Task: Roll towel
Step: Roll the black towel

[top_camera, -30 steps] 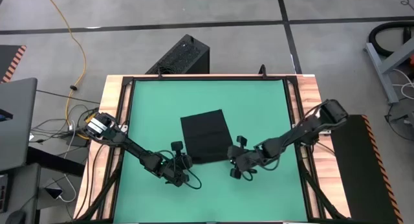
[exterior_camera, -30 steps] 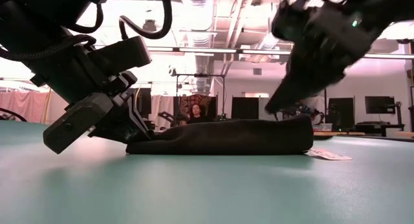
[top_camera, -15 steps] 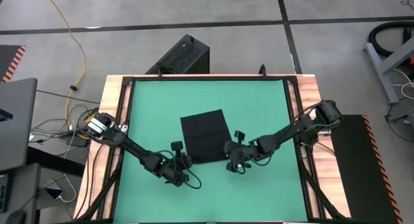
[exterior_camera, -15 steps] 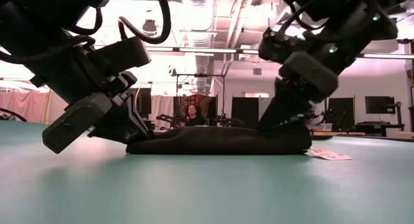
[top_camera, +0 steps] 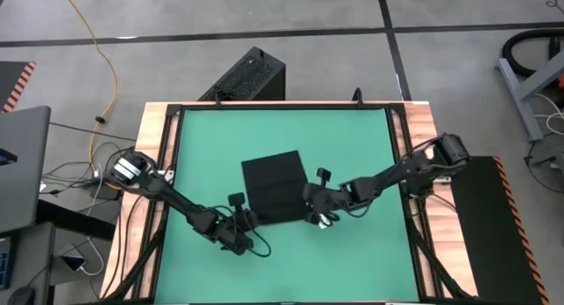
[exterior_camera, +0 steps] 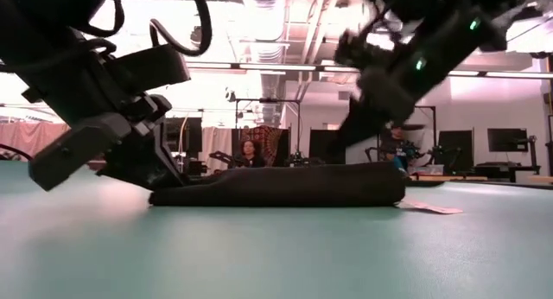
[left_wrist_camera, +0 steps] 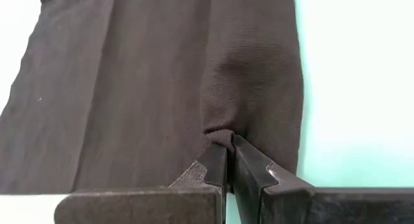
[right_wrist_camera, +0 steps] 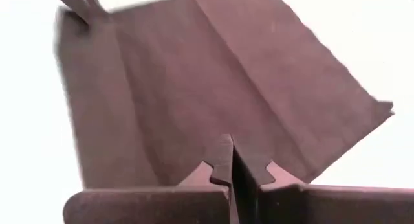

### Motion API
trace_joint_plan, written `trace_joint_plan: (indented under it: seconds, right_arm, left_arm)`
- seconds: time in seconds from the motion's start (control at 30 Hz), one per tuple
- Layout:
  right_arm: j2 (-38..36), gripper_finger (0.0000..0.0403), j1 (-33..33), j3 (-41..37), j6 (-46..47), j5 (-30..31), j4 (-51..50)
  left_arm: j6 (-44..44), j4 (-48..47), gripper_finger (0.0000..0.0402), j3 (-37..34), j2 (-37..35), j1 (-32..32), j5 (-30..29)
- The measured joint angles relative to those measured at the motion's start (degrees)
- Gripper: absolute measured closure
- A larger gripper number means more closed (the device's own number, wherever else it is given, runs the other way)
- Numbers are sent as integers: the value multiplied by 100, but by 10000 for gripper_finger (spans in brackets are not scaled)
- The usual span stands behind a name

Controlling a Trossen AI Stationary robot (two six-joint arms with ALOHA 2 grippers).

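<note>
The black towel [top_camera: 275, 187] lies folded flat on the green table [top_camera: 352, 137]. Its white tag [exterior_camera: 429, 207] rests on the table beside its right end. My left gripper [top_camera: 244, 219] is at the towel's near left corner, shut on the cloth. It also shows in the left wrist view [left_wrist_camera: 228, 141]. My right gripper [top_camera: 310, 210] is at the towel's near right corner, its fingers shut on nothing above the cloth. It also shows in the right wrist view [right_wrist_camera: 229, 146]. My left gripper pinches a small bunched-up bit of the towel's near edge [left_wrist_camera: 222, 128] between its two fingertips. The fingers slant down from the table's near left side. The cloth puckers at the tips, and the remainder of the towel lies flat on the table. My right gripper is shut with its fingertips in the air above the towel. It comes slanting down from the table's near right side. The fingers do not touch the towel. The towel lies on the table.
A black vented box [top_camera: 247, 76] stands on the floor beyond the table's far edge. Black rails [top_camera: 423, 164] frame the green mat. A person [exterior_camera: 247, 154] sits in the room far behind the table.
My right gripper has shifted a little toward the table's far side, above the towel's near right corner. My left gripper has shifted a little toward the table's left with the cloth. The towel has slid slightly toward the table's left.
</note>
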Motion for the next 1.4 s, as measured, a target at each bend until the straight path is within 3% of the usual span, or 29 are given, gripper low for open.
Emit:
trace_joint_plan:
  seconds: [0.27,0.57,0.7,0.9,1.4]
  right_arm:
    - [-98,383,412,-62,-855,-161,728]
    - [22,386,596,-555,-939,-499,1877]
    - [22,386,666,-625,-1015,-941,2002]
    - [24,387,597,-632,-1045,-946,2032]
    - [933,387,372,-625,-1048,-964,3218]
  left_arm:
    - [-176,-475,401,-2,-507,-62,-74]
    - [-498,-762,401,-2,-532,-62,-68]
    - [-670,-857,401,-2,-531,-62,-64]
    - [-759,-946,401,-2,-533,-60,-66]
    - [-1104,-1258,401,-1,-531,-18,-13]
